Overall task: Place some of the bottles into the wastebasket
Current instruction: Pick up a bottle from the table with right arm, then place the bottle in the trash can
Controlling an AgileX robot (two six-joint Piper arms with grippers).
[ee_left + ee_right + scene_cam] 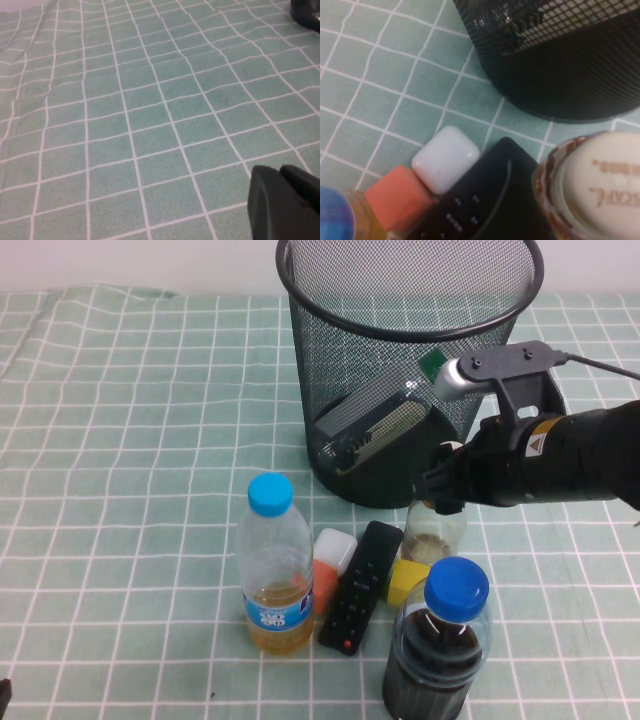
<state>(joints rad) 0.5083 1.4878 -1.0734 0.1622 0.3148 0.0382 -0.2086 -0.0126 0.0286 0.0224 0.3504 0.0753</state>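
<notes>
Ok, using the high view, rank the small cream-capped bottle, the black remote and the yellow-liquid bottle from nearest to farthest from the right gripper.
The right gripper hangs open in front of the wastebasket; the left gripper, shut, is parked well away.
1. Small cream-capped bottle, directly under the gripper.
2. Black remote, to its left.
3. Yellow-liquid bottle, farthest left.

— What sort of place is this?
— A staged tabletop, seemingly a test bench: a green checked cloth point(130, 440) under a plain pale wall point(140, 262).
— What shows it?
— Household oddments by the right pincer point(440, 490): remote point(360, 585), earbud case point(335, 543).
</notes>
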